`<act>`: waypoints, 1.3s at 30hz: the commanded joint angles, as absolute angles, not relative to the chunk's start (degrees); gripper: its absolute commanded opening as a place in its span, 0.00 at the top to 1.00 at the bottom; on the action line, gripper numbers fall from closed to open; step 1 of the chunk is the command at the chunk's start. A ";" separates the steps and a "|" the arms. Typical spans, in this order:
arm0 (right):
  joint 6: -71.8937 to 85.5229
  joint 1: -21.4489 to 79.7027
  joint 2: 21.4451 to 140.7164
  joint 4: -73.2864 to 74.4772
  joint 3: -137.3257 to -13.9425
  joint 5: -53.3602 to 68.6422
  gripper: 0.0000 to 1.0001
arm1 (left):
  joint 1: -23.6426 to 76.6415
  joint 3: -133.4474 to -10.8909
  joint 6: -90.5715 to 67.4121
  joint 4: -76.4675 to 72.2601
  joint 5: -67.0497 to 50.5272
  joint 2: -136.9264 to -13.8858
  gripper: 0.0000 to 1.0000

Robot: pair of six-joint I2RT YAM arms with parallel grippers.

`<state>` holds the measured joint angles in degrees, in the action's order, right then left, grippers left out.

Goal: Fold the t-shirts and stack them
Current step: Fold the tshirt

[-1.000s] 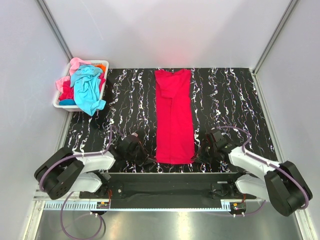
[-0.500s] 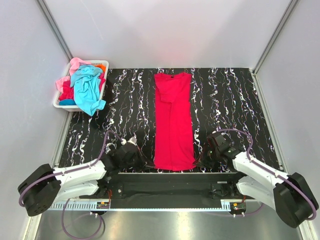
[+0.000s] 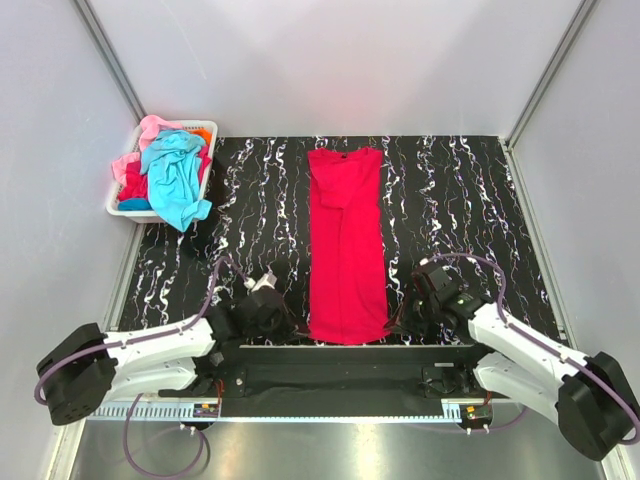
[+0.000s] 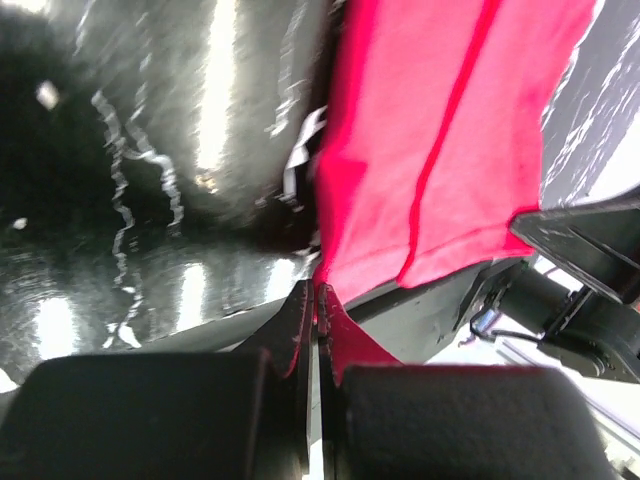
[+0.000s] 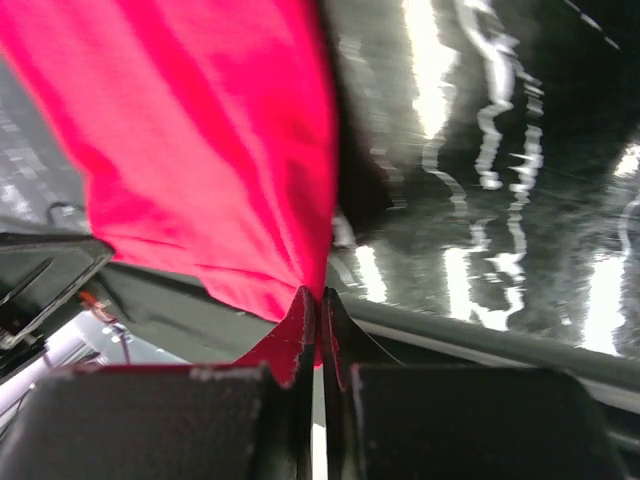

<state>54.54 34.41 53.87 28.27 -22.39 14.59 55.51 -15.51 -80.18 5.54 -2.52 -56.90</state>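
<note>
The crimson-red t-shirt [image 3: 346, 250] lies as a long narrow strip down the middle of the black marbled table [image 3: 450, 200], collar at the far end. My left gripper [image 3: 300, 327] is shut on its near left corner; the left wrist view shows red cloth [image 4: 420, 160] pinched between the fingertips [image 4: 300, 310]. My right gripper [image 3: 392, 323] is shut on the near right corner; the right wrist view shows the cloth [image 5: 200, 150] gathered into the fingertips [image 5: 305, 310]. Turquoise, pink and orange t-shirts [image 3: 172, 175] are piled in the basket.
A white plastic basket [image 3: 128, 208] stands at the far left corner of the table, a turquoise shirt hanging over its front rim. Grey walls with metal frame posts [image 3: 545, 75] close in the sides and back. The black arm base bar [image 3: 340, 375] runs along the near edge.
The shirt's near hem has been drawn towards the table's near edge. Both grippers moved nearer with it. The left arm has stretched out low along the near edge.
</note>
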 commanded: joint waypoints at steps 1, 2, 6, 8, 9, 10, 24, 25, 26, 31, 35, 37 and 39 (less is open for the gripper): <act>51.68 34.98 51.51 30.49 -28.12 13.10 1.00 | 55.81 -22.48 -76.65 11.31 4.47 -55.73 1.00; 51.42 34.98 50.98 30.85 -29.95 12.14 1.00 | 55.81 -25.55 -74.81 12.99 5.70 -55.46 1.00; 48.35 34.98 52.29 32.96 -35.23 10.20 1.00 | 55.81 -32.25 -71.28 19.50 11.33 -56.60 1.00; 47.29 34.98 53.78 33.22 -37.87 8.88 1.00 | 55.81 -35.93 -69.79 21.96 13.79 -58.00 1.00; 46.15 34.98 54.40 33.31 -38.66 8.44 1.00 | 55.81 -36.99 -69.35 23.19 15.19 -59.49 1.00; 45.53 34.98 55.01 33.31 -40.33 7.83 1.00 | 55.81 -38.05 -68.91 23.81 15.99 -60.20 1.00; 30.15 32.00 75.22 31.21 -59.32 -3.60 1.00 | 47.82 -55.01 -58.89 26.28 22.94 -74.96 1.00; 29.62 31.12 76.37 29.46 -60.28 -3.26 1.00 | 45.90 -56.41 -57.15 25.84 22.77 -75.84 1.00; 28.49 29.20 78.90 28.31 -60.81 -1.69 1.00 | 44.75 -57.12 -56.08 25.06 22.42 -78.11 1.00; 24.53 23.56 90.05 20.51 -65.99 3.41 1.00 | 37.02 -63.52 -48.53 17.32 15.92 -88.40 1.00; 19.35 20.75 100.07 16.96 -73.37 6.05 1.00 | 34.02 -73.28 -42.73 13.80 10.74 -100.87 1.00; 18.11 19.60 106.05 16.09 -78.45 7.64 1.00 | 32.70 -80.46 -40.70 13.89 6.69 -108.87 1.00; 17.32 18.81 109.32 16.00 -81.55 8.35 1.00 | 32.17 -84.97 -39.47 14.67 4.66 -113.18 1.00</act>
<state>21.63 19.86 105.54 20.34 -75.72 5.63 33.01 -78.37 -44.93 17.67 10.41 -109.23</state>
